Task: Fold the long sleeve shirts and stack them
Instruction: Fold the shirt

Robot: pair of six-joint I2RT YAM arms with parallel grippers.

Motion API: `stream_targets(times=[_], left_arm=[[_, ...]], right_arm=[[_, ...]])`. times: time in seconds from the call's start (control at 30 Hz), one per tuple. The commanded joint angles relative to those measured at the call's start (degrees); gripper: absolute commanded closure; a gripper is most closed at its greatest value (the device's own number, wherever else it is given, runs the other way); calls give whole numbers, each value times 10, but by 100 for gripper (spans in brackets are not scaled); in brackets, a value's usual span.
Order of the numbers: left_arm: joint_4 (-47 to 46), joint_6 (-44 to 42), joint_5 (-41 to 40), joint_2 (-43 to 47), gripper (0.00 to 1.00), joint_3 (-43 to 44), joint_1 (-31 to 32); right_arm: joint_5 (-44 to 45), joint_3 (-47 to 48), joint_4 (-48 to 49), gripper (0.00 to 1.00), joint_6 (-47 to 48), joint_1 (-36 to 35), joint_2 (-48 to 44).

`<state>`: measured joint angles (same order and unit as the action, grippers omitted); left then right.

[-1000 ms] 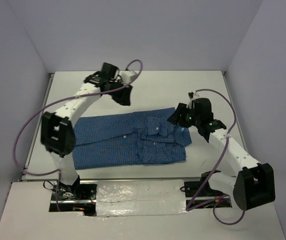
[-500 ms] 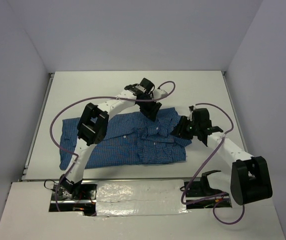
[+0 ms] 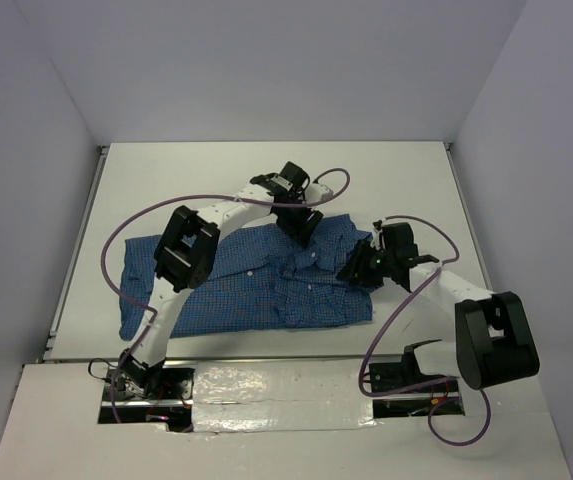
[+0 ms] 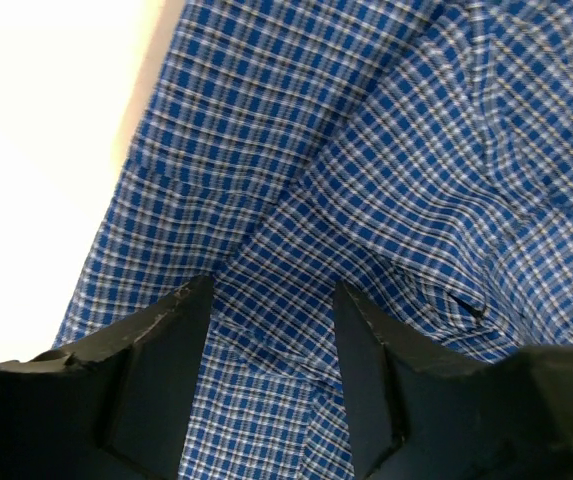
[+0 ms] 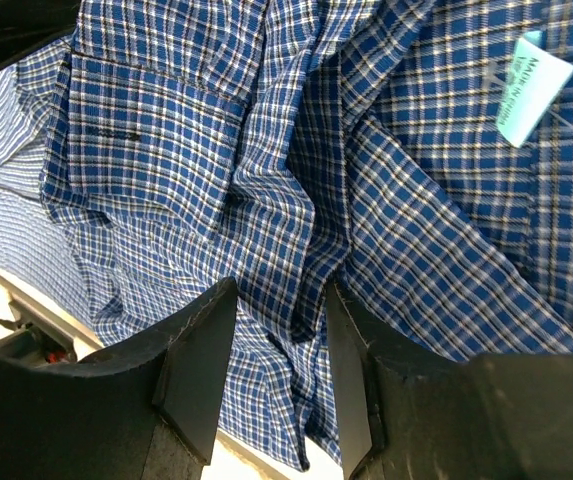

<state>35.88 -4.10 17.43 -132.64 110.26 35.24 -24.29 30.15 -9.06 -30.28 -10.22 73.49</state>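
Observation:
One long sleeve shirt (image 3: 236, 285), blue and finely checked, lies spread across the middle of the white table, rumpled around the collar at its right end. My left gripper (image 3: 301, 224) hovers low over the shirt's far right part. In the left wrist view it (image 4: 271, 295) is open, with flat checked cloth (image 4: 366, 150) under the gap. My right gripper (image 3: 355, 270) sits at the shirt's right edge. In the right wrist view it (image 5: 278, 295) is open around a loose fold of the shirt (image 5: 166, 150), not clamped on it.
A teal label (image 5: 531, 85) shows inside the collar. Bare white table (image 3: 396, 180) surrounds the shirt, with walls on three sides. A silver-taped strip (image 3: 276, 390) runs along the near edge between the arm bases. Purple cables (image 3: 126, 225) loop over the left side.
My left arm moved right and down to over the shirt's collar end, and its jaws widened. The shirt's left end came into view. My right gripper moved slightly nearer and lower.

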Motion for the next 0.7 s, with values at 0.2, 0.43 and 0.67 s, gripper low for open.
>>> stream_targets(times=[0.2,0.43,0.67], left_arm=[[3,1,-56,25,32,-6,-2],[-3,-6,-42,21,36,-10,-3],[-19,-6,-50,21,38,0,-2]], right_arm=[[-30,-12,62,66,-5,2,35],[-30,-11,55,96,5,4,46],[-10,-11,36,87,15,7,36]])
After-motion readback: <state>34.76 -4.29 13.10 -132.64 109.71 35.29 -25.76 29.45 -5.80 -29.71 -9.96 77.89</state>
